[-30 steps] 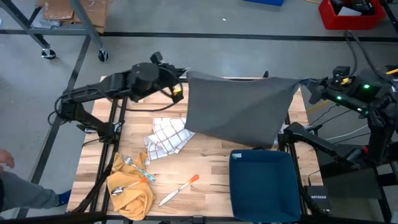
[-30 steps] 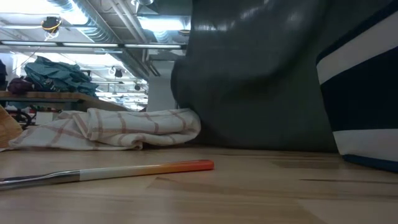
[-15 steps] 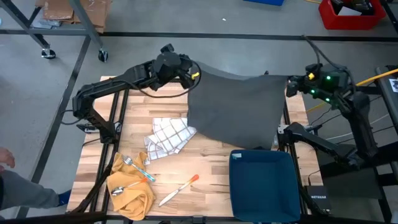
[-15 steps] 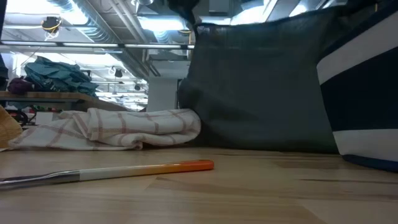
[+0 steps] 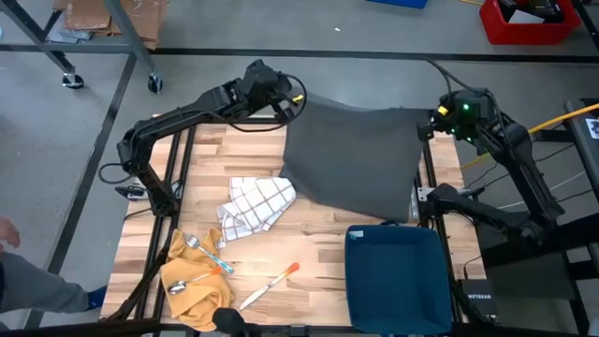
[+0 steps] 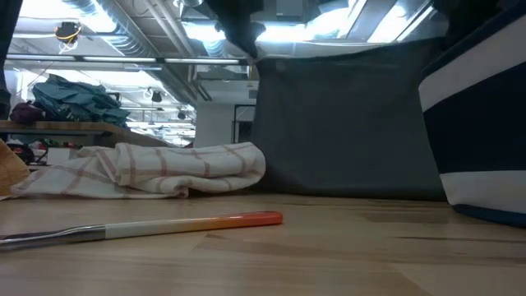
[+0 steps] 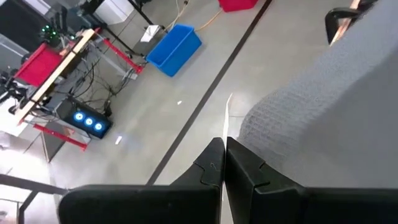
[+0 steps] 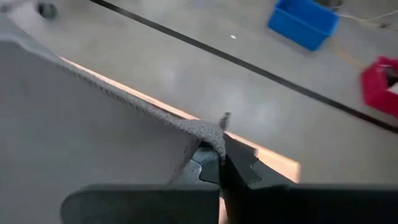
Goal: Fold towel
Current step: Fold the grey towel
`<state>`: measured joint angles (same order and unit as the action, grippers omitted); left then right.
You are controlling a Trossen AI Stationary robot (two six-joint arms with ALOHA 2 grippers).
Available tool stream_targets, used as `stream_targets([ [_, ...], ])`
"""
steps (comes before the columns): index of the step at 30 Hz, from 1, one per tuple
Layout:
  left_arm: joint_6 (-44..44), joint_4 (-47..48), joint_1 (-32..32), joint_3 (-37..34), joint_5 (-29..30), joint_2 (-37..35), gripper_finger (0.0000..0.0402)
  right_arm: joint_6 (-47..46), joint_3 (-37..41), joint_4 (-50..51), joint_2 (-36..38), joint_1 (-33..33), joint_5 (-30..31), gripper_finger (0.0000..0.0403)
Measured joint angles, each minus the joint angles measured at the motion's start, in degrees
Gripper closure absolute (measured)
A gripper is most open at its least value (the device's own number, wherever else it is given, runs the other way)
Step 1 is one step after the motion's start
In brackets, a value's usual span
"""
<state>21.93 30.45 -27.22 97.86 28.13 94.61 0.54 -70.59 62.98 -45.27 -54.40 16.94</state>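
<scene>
A dark grey towel (image 5: 356,154) hangs stretched between my two grippers over the far part of the table. In the low view the towel (image 6: 345,123) stands like a curtain, and its lower edge (image 6: 345,194) rests on the wood. My left gripper (image 5: 298,99) is shut at the towel's far left corner. My right gripper (image 5: 429,124) is shut at its far right corner. The wrist views show each pair of fingers, left gripper (image 7: 224,148) and right gripper (image 8: 219,148), closed with grey cloth beside them. My left gripper pinches the towel's far left corner (image 7: 252,127) between its two shut fingers; how many layers cannot be told. The cloth runs away from the fingers toward the other arm and hangs down to the table. My right gripper pinches the far right corner (image 8: 211,132) between its shut fingers. The top edge (image 8: 124,87) runs nearly straight from there toward the left arm, and the cloth hangs below.
A white checked cloth (image 5: 255,206) lies bunched left of the towel. At the near left a yellow cloth (image 5: 198,285) carries a fork and a spoon. A knife with an orange handle (image 5: 270,285) lies beside a dark blue bin (image 5: 398,276) at the near right.
Both grippers have moved toward the table's far edge and come down, staying shut on their corners. The towel's top edge has dropped into the low view and now runs nearly level, while its lower edge has stayed on the table.
</scene>
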Motion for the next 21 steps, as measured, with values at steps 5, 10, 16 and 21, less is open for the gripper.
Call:
stream_targets([
  [5,-2.45,0.24,-1.38,0.0,-4.92,0.52,0.0401,1.31,0.0,0.25,-1.85,-0.01,1.44,0.0402],
  [10,-3.51,3.02,-0.35,0.0,-9.95,0.22,0.0401,1.3,0.0,5.5,-1.97,0.01,-4.79,0.0402],
  [16,-3.49,11.98,2.62,0.0,-14.83,-0.34,0.0401,-0.88,0.0,18.29,-1.82,0.01,-14.28,0.0402],
  [21,-3.51,18.94,5.64,0.0,-16.22,-0.36,0.0401,-3.43,0.0,26.48,-1.84,0.01,-22.28,0.0402],
])
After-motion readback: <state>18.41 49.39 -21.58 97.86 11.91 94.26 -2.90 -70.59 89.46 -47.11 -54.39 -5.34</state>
